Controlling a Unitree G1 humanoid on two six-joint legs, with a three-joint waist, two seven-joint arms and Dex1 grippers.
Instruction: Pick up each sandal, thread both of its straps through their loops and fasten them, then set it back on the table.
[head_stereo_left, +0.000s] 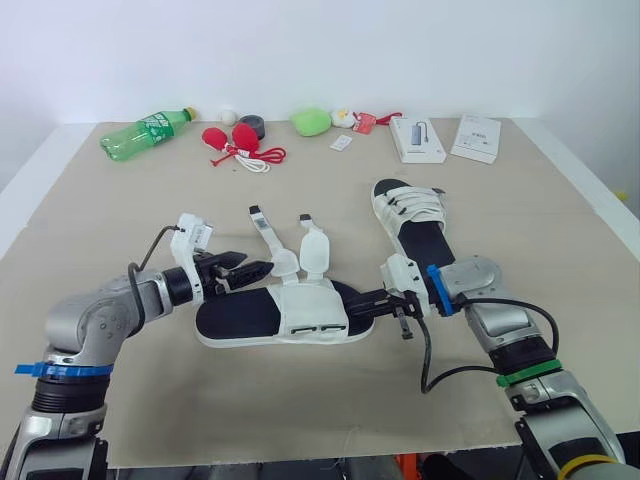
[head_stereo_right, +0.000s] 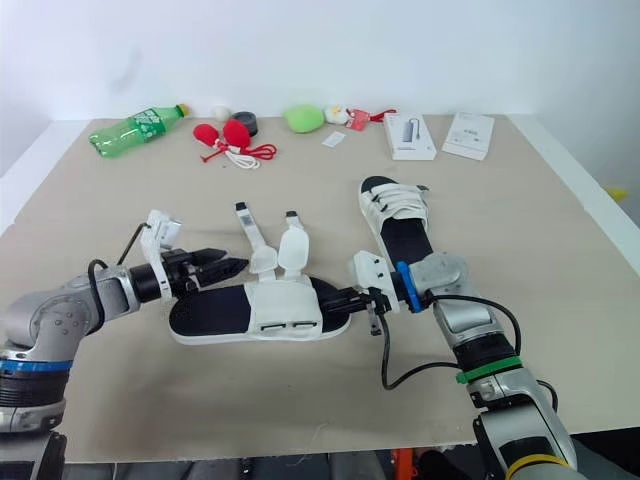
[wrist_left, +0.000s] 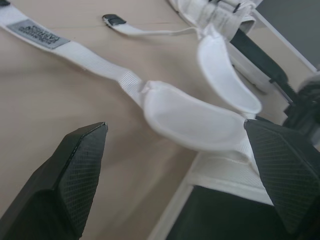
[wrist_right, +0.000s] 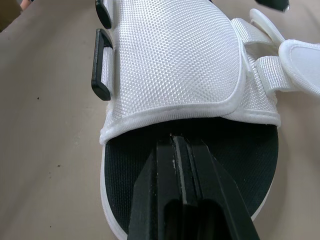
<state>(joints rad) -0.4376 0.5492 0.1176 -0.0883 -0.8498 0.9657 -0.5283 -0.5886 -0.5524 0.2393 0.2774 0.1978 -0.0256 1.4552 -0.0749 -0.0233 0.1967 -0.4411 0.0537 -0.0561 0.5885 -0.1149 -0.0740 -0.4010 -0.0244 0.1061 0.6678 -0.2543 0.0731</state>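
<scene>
The unfastened sandal (head_stereo_left: 300, 312) lies on the table (head_stereo_left: 150, 400), straps splayed. The left gripper (head_stereo_left: 243, 271) gapes wide by a strap pad (head_stereo_left: 284, 262) — holding nothing — while the right gripper (head_stereo_left: 365, 300), fingers pinched together, presses on the footbed (wrist_right: 250, 145).

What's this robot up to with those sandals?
It is working on the near sandal, which lies on the table with both straps unfastened and splayed out. The left gripper is open, its fingers either side of one strap's padded end. The right gripper is shut, its tips over the black footbed. The second sandal, farther back, looks already strapped.
</scene>
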